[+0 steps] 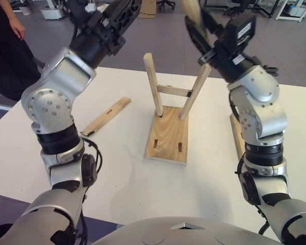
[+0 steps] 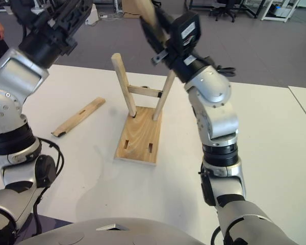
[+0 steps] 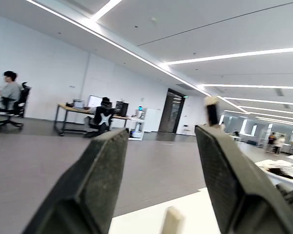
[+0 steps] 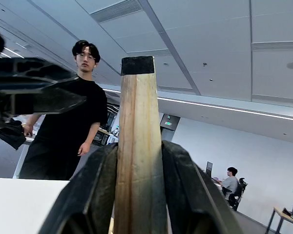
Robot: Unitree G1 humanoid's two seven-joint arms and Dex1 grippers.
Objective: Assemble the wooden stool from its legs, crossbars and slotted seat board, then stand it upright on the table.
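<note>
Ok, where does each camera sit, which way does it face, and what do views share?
Left eye view: on the head, looking forward and down at the table and seat board; both arms show.
Right eye view: same head, same scene, both arms again.
Left wrist view: on the left wrist, facing out across the room past the open left gripper.
Right wrist view: on the right wrist, facing up toward the ceiling along the leg clamped in the right gripper.
Shared: both eye views show the same seat board.
</note>
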